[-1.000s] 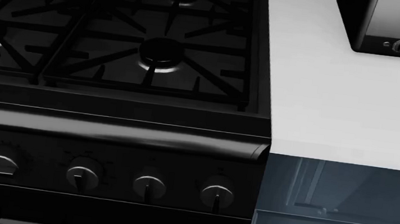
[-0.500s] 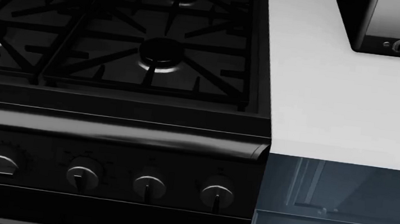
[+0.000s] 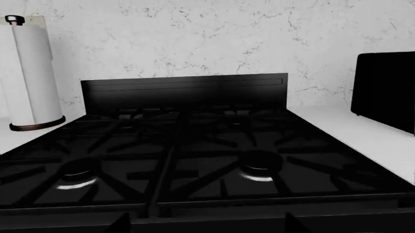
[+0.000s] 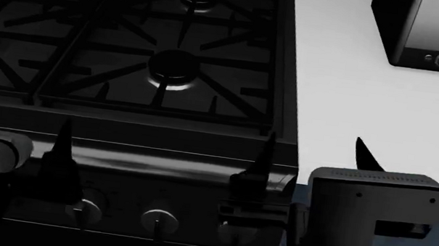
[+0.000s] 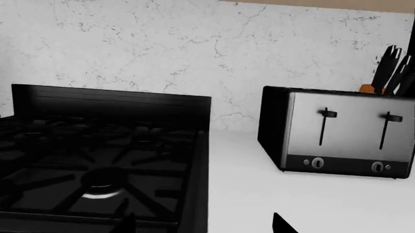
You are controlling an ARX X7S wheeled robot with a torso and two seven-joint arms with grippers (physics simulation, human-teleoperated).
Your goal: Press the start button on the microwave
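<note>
The microwave and its start button are out of view in every frame. My left gripper [image 4: 19, 122] is open and empty, held in front of the black stove's front edge [image 4: 125, 149]. In the left wrist view its dark fingertips [image 3: 120, 224] stand wide apart at the frame's edge. My right gripper [image 4: 315, 147] is open and empty, straddling the stove's right front corner and the white counter [image 4: 370, 103]. One of its fingertips [image 5: 283, 224] shows over the counter.
The gas stove has several burners [image 4: 172, 65] and front knobs [image 4: 159, 218]. A silver two-slot toaster [image 5: 343, 131] stands on the counter at the back right, with a knife block [image 5: 389, 68] behind it. A paper towel roll [image 3: 32, 73] stands left of the stove.
Both grippers have risen into the head view from below. The head view has shifted slightly, so the stove and toaster sit a little differently in it.
</note>
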